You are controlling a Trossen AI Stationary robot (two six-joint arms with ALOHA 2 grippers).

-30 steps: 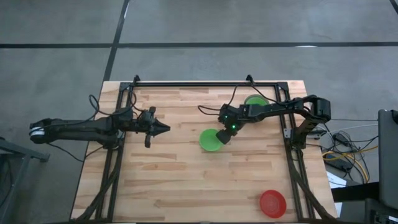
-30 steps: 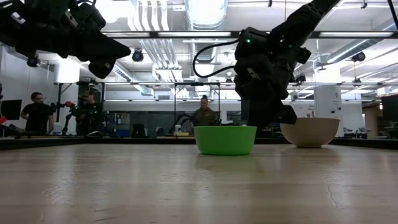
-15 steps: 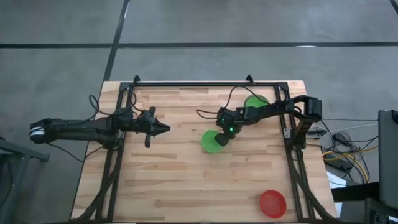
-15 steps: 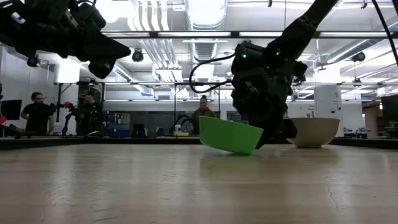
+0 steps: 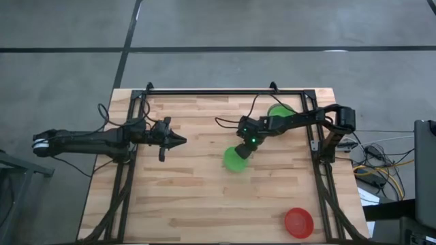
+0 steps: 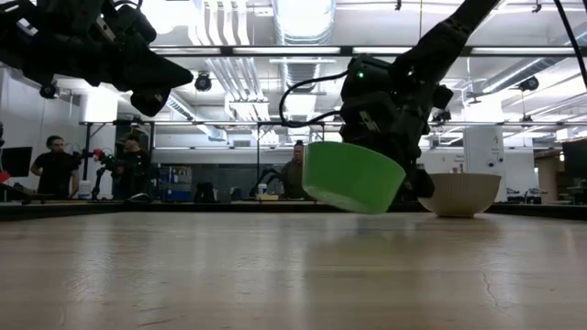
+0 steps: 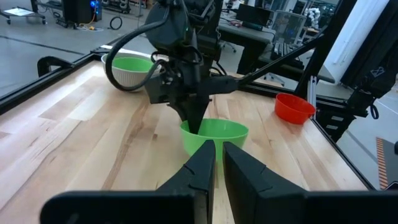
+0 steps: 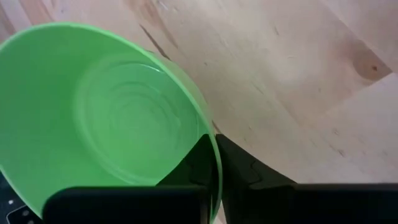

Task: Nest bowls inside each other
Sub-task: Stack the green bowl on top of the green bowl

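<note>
A green bowl (image 5: 236, 158) hangs tilted just above mid-table, and my right gripper (image 5: 244, 148) is shut on it; the low view shows it as well (image 6: 353, 177). A second green bowl (image 5: 279, 109) sits inside a pale grey-white bowl (image 6: 458, 194) at the far right. The red bowl (image 5: 298, 222) rests on its base near the front right corner. My left gripper (image 5: 180, 141) hovers shut at mid-left, pointing level at the held bowl (image 7: 214, 134). My right gripper pinches the green bowl's rim (image 8: 210, 142) on its far right side, one finger (image 8: 189, 167) inside the bowl and one outside its wall. The fingers slant down from the far right. The bowl is lifted clear and tilted, its gripped side lower.
A black frame (image 5: 211, 90) runs along the table's far edge and down both sides. The wood between the held bowl and the red bowl (image 7: 292, 107) is bare. People and equipment stand in the room beyond the table.
My right gripper has shut on the green bowl's rim. The bowl stood flat on the table, then tipped with its side away from the gripper rising, and now hangs tilted, clear of the wood. It has shifted slightly toward the near edge.
</note>
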